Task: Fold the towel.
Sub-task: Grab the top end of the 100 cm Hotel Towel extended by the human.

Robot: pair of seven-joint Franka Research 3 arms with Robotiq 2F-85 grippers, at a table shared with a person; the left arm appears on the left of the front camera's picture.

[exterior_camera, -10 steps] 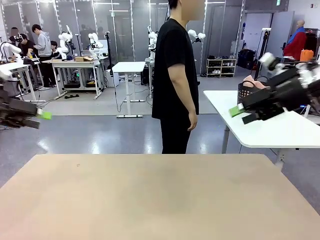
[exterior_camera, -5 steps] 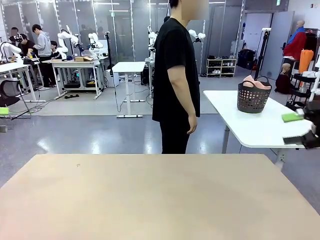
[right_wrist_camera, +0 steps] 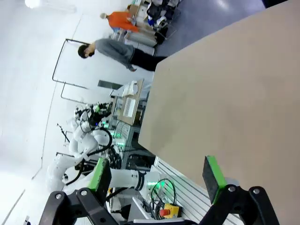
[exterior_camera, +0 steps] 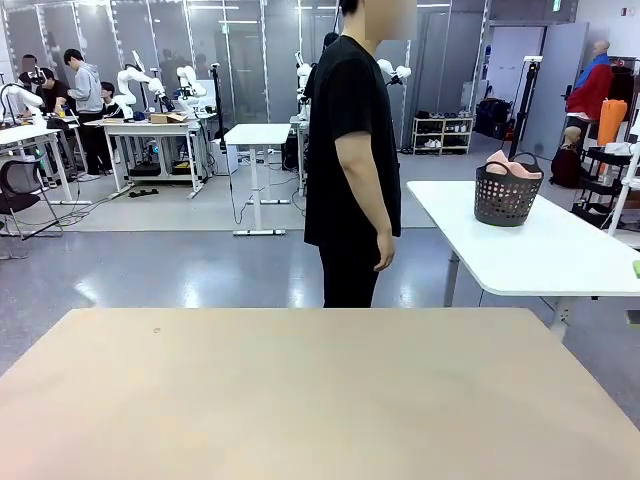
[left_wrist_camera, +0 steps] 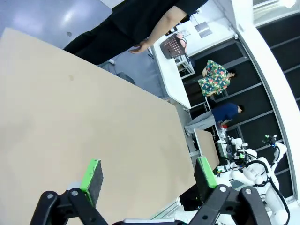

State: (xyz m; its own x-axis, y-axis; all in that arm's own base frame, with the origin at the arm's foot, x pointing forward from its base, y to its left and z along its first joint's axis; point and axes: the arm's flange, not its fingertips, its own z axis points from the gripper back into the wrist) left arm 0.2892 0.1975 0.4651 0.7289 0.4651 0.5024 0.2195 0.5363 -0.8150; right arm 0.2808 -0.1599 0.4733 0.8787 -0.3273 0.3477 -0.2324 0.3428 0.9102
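The towel [exterior_camera: 512, 166] lies bunched in the dark basket [exterior_camera: 505, 200], toward the far edge of the white side table [exterior_camera: 540, 255], well apart from the bench [exterior_camera: 300, 400]. A person [exterior_camera: 350, 150] stands between them. The left gripper [left_wrist_camera: 148, 173] and right gripper [right_wrist_camera: 157, 174] face the bench, jaws spread wide, holding nothing. Recommended: keep both jaws spread until the towel lies flat on the bench, then pinch two corners of one hemmed edge.

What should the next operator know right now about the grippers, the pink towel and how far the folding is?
Left gripper: open, empty, facing the beige table.
Right gripper: open, empty.
Light salmon-pink terry towel: bunched in the dark grey perforated plastic basket on the white side table.
A person in black stands at the far side.
Done: nothing.
To do: get the towel onto the beige table, then fold it.
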